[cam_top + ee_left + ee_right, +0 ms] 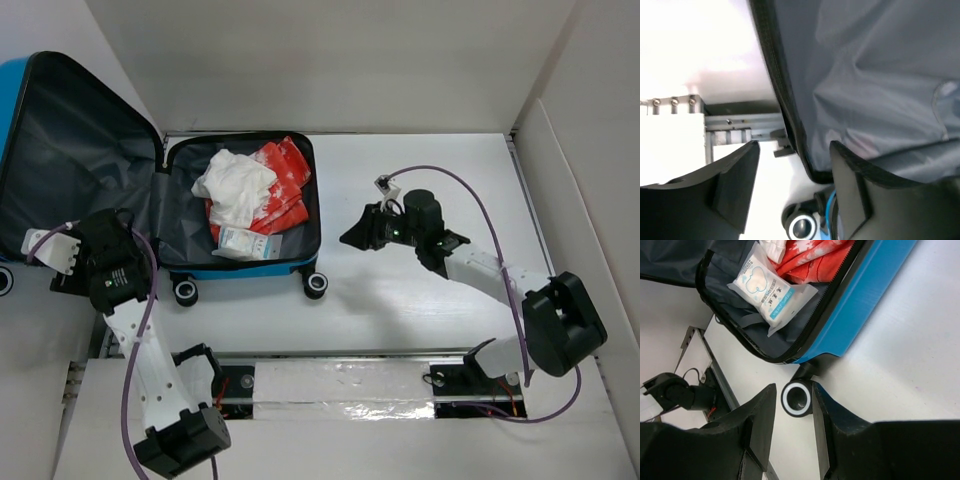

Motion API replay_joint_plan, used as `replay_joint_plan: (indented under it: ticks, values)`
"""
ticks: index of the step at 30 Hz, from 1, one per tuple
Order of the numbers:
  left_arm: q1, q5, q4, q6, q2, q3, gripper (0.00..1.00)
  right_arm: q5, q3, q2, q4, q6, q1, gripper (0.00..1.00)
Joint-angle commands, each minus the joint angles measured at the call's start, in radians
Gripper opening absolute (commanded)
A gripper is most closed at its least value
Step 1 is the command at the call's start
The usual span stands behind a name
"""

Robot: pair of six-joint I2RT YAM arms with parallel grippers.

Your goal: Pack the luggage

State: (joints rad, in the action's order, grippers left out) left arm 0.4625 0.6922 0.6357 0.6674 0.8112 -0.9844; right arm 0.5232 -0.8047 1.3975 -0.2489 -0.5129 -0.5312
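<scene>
The luggage [250,265] lies open at the table's left, a bright-blue shell with dark grey lining. Its base half holds a white cloth [236,184], a folded red-and-white cloth [285,190] and a white tissue pack [250,243]. The lid [75,150] leans open to the left. My left gripper [68,270] is open at the lid's near edge. In the left wrist view the lid's black rim [790,125] runs between its fingers [795,147]. My right gripper [352,238] is open and empty just right of the luggage. It shows over a black wheel [797,399] in the right wrist view [793,390].
White walls enclose the table at the back and right [570,150]. A metal rail [340,385] with foil tape runs between the arm bases. Two black wheels [186,291] stick out along the luggage's near side. Bare table [420,310] lies right of the luggage.
</scene>
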Motion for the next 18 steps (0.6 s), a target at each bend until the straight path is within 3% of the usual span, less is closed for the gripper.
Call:
replay_joint_plan:
  ticks: [1, 6, 11, 13, 16, 17, 18]
  values:
    - [0.005, 0.107, 0.024, 0.058, 0.052, -0.126, 0.54, -0.020, -0.062, 0.006, -0.001, 0.042, -0.018, 0.41]
    - [-0.036, 0.099, 0.016, 0.049, 0.103, -0.223, 0.37, -0.035, -0.079, 0.054, 0.030, 0.059, -0.009, 0.41]
    - [-0.084, 0.087, -0.053, 0.012, 0.056, -0.201, 0.33, -0.058, -0.088, 0.093, 0.049, 0.063, 0.022, 0.41]
    - [-0.108, 0.105, -0.065, 0.012, 0.028, -0.165, 0.36, -0.064, -0.088, 0.101, 0.057, 0.065, 0.049, 0.40]
    - [-0.127, 0.152, -0.045, 0.026, -0.044, -0.096, 0.54, -0.072, -0.082, 0.104, 0.065, 0.065, 0.063, 0.40]
    - [-0.127, 0.142, -0.038, 0.035, -0.091, -0.065, 0.65, -0.072, -0.083, 0.104, 0.068, 0.066, 0.074, 0.40]
    - [-0.127, 0.139, -0.013, 0.049, -0.112, 0.000, 0.67, -0.072, -0.085, 0.103, 0.071, 0.067, 0.074, 0.40]
